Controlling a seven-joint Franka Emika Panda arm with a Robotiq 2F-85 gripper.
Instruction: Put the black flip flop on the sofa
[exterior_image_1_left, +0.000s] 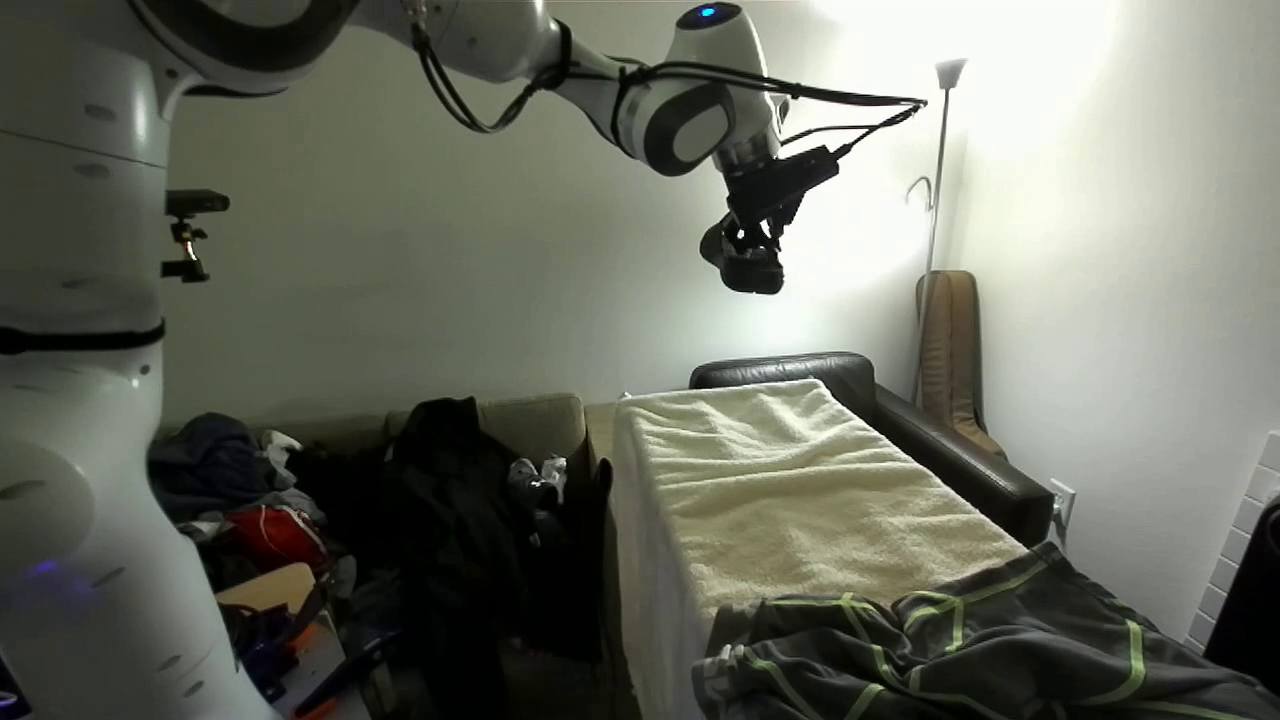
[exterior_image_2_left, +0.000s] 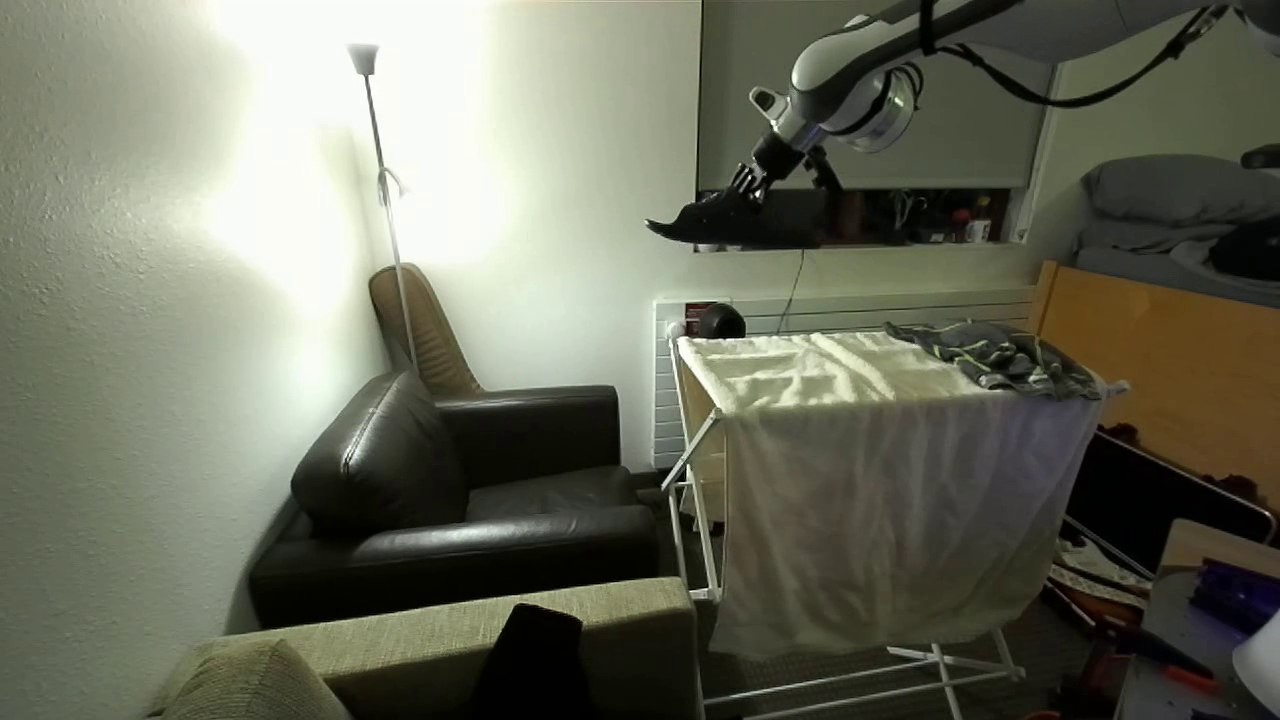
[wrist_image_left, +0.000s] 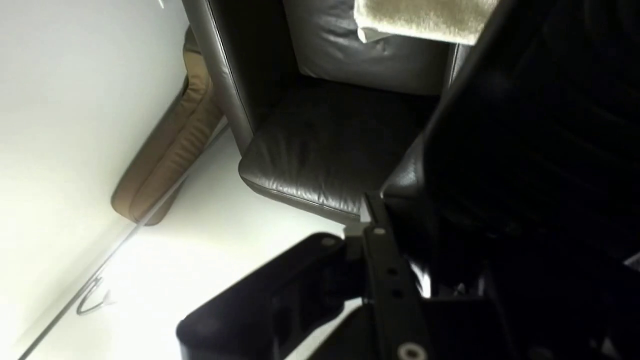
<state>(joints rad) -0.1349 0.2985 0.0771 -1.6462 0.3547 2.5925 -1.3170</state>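
Note:
My gripper (exterior_image_1_left: 757, 236) is shut on the black flip flop (exterior_image_1_left: 748, 268) and holds it high in the air. In an exterior view the flip flop (exterior_image_2_left: 712, 216) lies roughly level under the gripper (exterior_image_2_left: 748, 184), its thin end pointing away from the arm. In the wrist view the flip flop (wrist_image_left: 540, 130) is a large dark shape on the right and hides one finger. The dark leather sofa (exterior_image_2_left: 545, 490) stands well below, against the wall. Its seat and cushions show in the wrist view (wrist_image_left: 335, 135). Mostly its back and one armrest (exterior_image_1_left: 960, 460) show in the remaining exterior view.
A drying rack with a cream towel (exterior_image_1_left: 800, 480) stands beside the leather sofa, with grey shorts (exterior_image_1_left: 940, 640) on it. A floor lamp (exterior_image_2_left: 385, 190) and a brown case (exterior_image_2_left: 425, 330) stand behind the sofa. A beige couch (exterior_image_2_left: 630, 610) bears dark clothes (exterior_image_1_left: 450, 520).

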